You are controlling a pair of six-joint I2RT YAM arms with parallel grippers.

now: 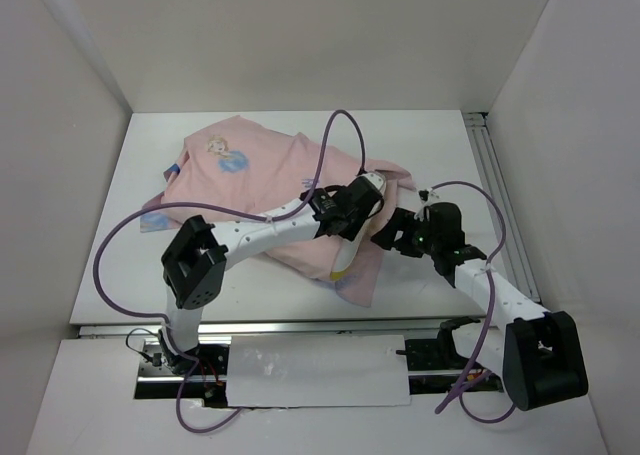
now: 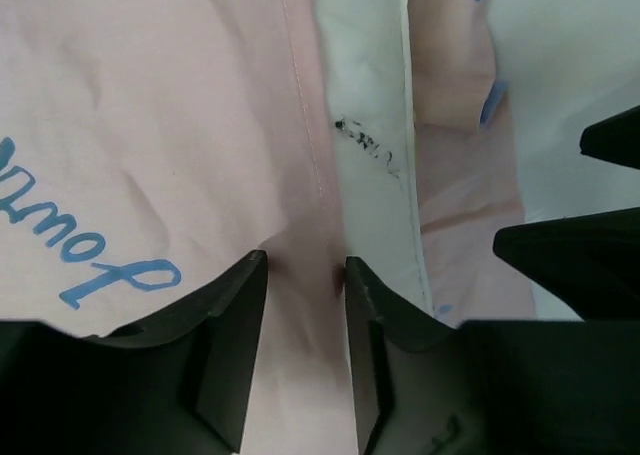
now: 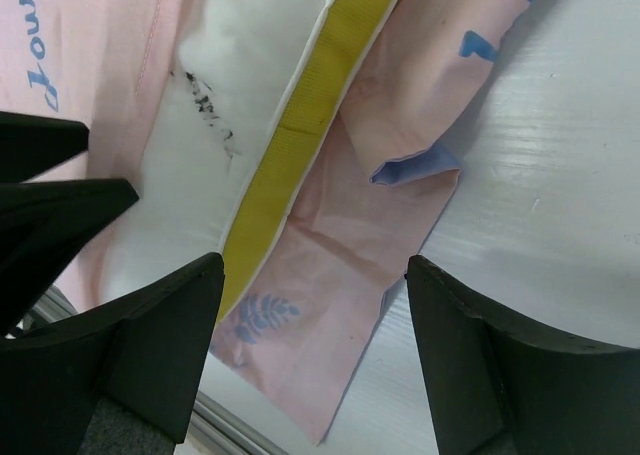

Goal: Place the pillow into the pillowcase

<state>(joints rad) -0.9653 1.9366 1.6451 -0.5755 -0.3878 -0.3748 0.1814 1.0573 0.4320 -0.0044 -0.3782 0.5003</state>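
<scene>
In the top view we see the pillowcase (image 1: 250,185), pale pink side up, lying rumpled and bulging across the middle of the white table (image 1: 150,275). A small cartoon figure (image 1: 225,150) is printed near its upper left corner. Both arms reach in to its lower right end, just right of the frame's centre, and their grippers are close beside each other there.

At that end the pillow (image 3: 250,65) shows through the opening, white with a black smudge (image 3: 205,100) and a yellow strip (image 3: 300,115) along its edge. The rest of it is hidden under the pink fabric.

In the left wrist view the left gripper (image 2: 305,265) is at the bottom of the frame. Its fingers are apart, and the pillowcase's stitched hem runs through the gap between them. We cannot tell whether the tips touch the cloth. Blue lettering (image 2: 110,275) sits at the lower left.

In the right wrist view the right gripper (image 3: 315,270) stands wide open and holds nothing. The yellow strip and a loose pink flap with a blue leaf print (image 3: 262,315) fill the space between its fingers.
</scene>
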